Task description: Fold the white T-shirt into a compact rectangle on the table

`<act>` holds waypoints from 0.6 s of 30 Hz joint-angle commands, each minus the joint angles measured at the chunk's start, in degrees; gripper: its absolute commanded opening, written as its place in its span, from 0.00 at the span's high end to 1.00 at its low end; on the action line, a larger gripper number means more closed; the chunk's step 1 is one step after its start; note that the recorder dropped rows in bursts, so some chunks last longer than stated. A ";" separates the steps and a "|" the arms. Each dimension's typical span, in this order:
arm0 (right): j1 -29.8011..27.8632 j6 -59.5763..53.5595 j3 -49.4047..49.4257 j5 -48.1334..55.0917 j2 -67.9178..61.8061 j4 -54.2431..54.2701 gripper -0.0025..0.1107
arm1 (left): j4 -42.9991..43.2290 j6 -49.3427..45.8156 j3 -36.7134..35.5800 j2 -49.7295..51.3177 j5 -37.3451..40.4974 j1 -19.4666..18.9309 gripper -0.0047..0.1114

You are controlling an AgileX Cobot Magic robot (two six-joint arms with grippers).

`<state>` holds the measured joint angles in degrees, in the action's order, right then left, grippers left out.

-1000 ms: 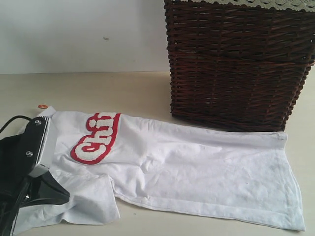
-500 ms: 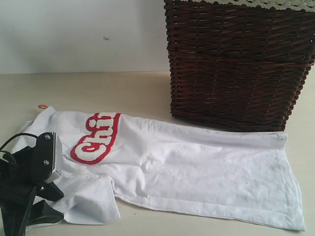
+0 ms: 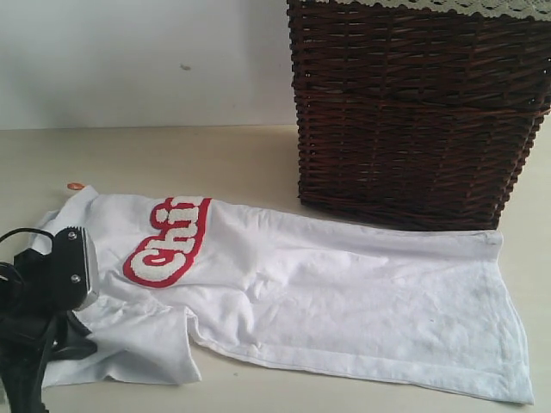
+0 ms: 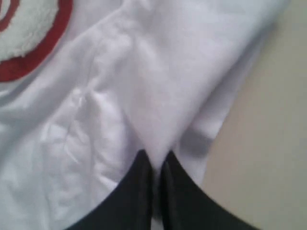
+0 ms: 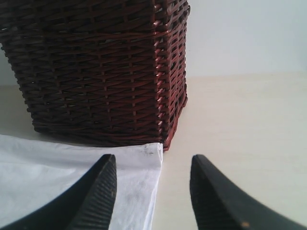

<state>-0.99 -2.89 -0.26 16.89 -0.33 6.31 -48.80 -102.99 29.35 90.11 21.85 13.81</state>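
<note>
The white T-shirt [image 3: 344, 292] lies spread across the table [image 3: 215, 163], with its red-outlined lettering [image 3: 168, 241] near the left end and an orange tag [image 3: 76, 186] at the far left. My left gripper [image 3: 82, 344] sits at the shirt's front left part and is shut, pinching a ridge of the white cloth [image 4: 158, 110] between its black fingers [image 4: 139, 182]. My right gripper [image 5: 152, 160] does not show in the exterior view. It is held part open well above the table, pointing nearly level, short of the shirt's hem corner [image 5: 139, 172].
A tall dark wicker basket [image 3: 413, 112] [image 5: 105, 72] with a lace-edged liner [image 3: 448, 7] stands at the back right, touching or nearly touching the shirt's far edge. It fills the space ahead of the right gripper. A pale wall rises behind the table.
My left gripper dropped from the collar area toward the shirt's front left, opened, then shut on the cloth. The bunched sleeve fabric there has shifted left and flattened. The right gripper is unchanged.
</note>
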 commanded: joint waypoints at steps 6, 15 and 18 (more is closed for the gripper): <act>-0.32 0.03 0.26 -0.72 0.33 -0.17 0.56 | 15.47 0.06 0.21 -4.98 31.84 -1.30 0.96; -0.32 0.03 0.26 -0.72 0.33 -0.17 0.56 | 8.58 0.06 0.21 -4.64 12.41 -1.30 0.94; -0.32 0.03 0.26 -0.72 0.33 -0.17 0.56 | 8.09 -0.08 0.21 -4.64 5.30 -1.30 0.87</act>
<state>-0.99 -2.89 -0.26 16.89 -0.33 6.31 -39.02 -102.99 29.61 85.62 33.92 12.62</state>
